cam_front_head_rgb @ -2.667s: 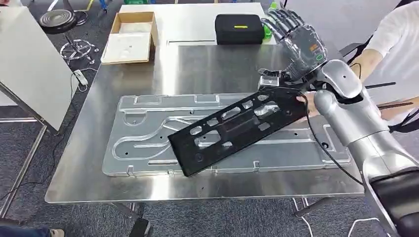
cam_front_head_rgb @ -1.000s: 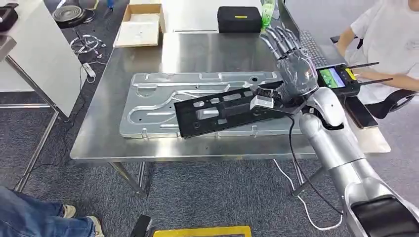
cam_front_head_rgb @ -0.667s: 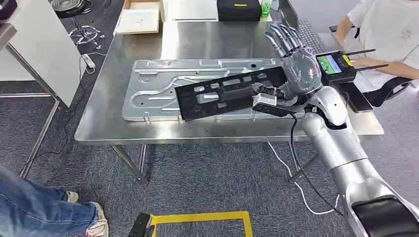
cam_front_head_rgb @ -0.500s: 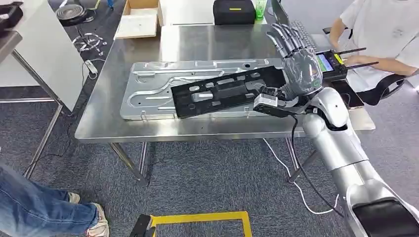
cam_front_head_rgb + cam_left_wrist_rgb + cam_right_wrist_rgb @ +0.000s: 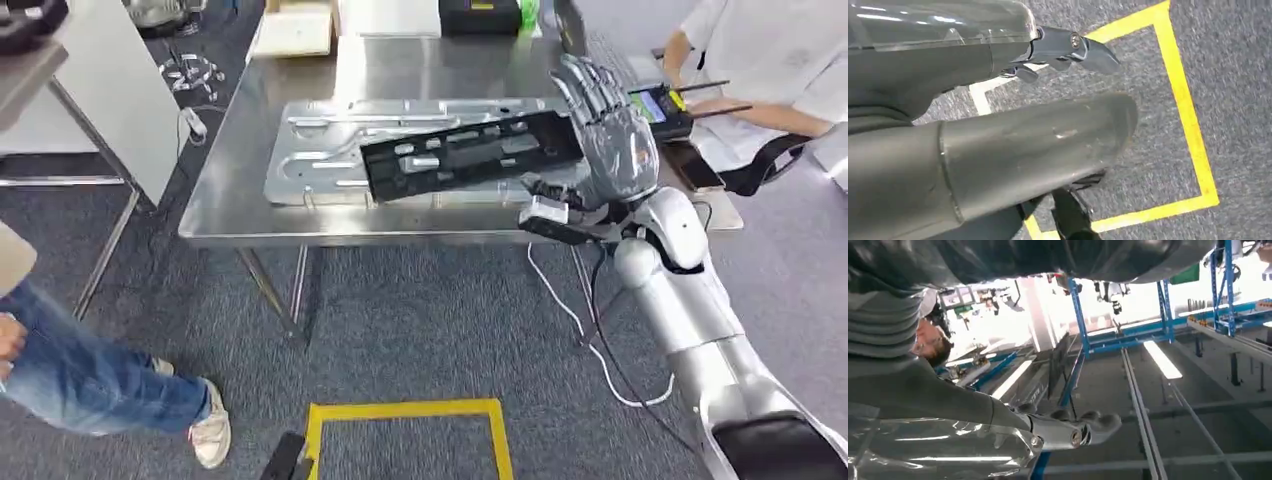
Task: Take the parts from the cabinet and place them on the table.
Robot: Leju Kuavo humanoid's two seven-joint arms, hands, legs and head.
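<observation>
Lying across the silver stamped panel (image 5: 330,150) on the steel table (image 5: 250,215), the long black part (image 5: 465,155) is seen in the head view, slanted so that one end points toward the right hand (image 5: 610,130). That hand is raised just beside the part's near end, palm turned away, with the fingers (image 5: 585,85) spread apart and stretched out straight; nothing is held in it. Whether the hand touches the part cannot be told. A small grey camera block (image 5: 545,212) and a black cable (image 5: 600,330) are carried at the wrist.

Beyond the hand, a handheld controller (image 5: 662,105) with a lit screen is set on the table's far corner, and a seated person in a white shirt (image 5: 770,50) is found right behind it. A black case (image 5: 478,15) and a cardboard box (image 5: 295,28) are placed at the table's far end. A leg in blue jeans with a white shoe (image 5: 210,435) is seen on the carpet, near a yellow taped square (image 5: 410,410).

In the left wrist view, the left hand (image 5: 998,145) hangs over the carpet and the yellow tape, a thick thumb and darker fingers (image 5: 1073,47) held apart, with nothing between them.
</observation>
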